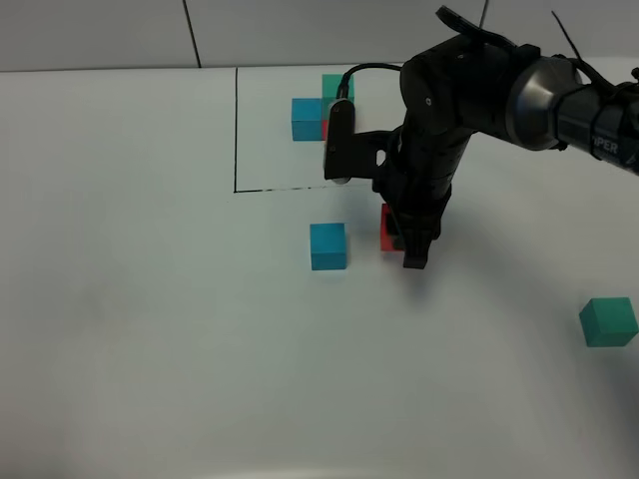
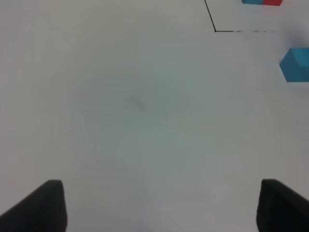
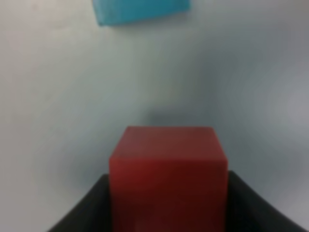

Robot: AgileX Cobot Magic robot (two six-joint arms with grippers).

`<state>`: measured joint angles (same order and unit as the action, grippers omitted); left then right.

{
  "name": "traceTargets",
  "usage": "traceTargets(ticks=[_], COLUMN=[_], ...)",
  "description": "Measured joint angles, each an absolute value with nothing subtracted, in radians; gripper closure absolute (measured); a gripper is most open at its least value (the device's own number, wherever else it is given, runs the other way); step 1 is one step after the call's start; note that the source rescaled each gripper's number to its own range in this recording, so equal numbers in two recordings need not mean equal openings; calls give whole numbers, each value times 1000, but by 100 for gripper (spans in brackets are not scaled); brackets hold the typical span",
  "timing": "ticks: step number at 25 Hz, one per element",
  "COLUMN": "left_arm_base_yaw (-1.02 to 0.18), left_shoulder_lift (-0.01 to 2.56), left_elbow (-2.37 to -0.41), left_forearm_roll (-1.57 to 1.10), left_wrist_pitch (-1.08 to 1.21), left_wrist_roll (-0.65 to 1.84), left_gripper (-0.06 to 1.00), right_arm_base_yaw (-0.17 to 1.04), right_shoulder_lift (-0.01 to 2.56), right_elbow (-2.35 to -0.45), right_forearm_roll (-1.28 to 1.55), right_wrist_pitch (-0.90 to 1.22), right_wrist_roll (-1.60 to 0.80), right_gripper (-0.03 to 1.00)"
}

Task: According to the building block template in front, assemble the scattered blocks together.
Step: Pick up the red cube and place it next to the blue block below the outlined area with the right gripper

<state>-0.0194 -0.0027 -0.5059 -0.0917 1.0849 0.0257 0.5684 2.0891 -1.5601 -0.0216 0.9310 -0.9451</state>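
The template [image 1: 318,112] stands at the back inside thin black lines: blue and red cubes side by side, green on top, partly hidden by my right arm. Its lower edge shows in the left wrist view [image 2: 262,2]. My right gripper [image 1: 404,244] reaches to the middle and is shut on the loose red cube [image 1: 386,226], close to the table. In the right wrist view the red cube [image 3: 168,169] sits between the fingers [image 3: 84,212]. The loose blue cube [image 1: 327,245] lies just left of it, also in the wrist views [image 3: 140,9] [image 2: 295,64]. The loose green cube [image 1: 608,321] lies far right. My left gripper [image 2: 157,208] is open and empty.
The white table [image 1: 150,299] carries a black drawn line [image 1: 236,130] with a corner at the template's front left, also in the left wrist view [image 2: 215,30]. The right arm [image 1: 469,90] spans the back right. The left arm is out of the exterior view.
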Motion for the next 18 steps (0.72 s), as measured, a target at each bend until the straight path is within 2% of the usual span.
traceTargets(ticks=[18], left_arm_base_yaw=[-19], left_shoulder_lift=[-3], left_elbow=[-506], left_forearm_roll=[-92], left_wrist_pitch=[1085], left_wrist_roll=[26], left_gripper=[18], right_arm_base_yaw=[573], right_shoulder_lift=[2256], right_elbow=[-1736], right_forearm_roll=[57], right_wrist_pitch=[1023], right_wrist_roll=[-1011], right_gripper=[96])
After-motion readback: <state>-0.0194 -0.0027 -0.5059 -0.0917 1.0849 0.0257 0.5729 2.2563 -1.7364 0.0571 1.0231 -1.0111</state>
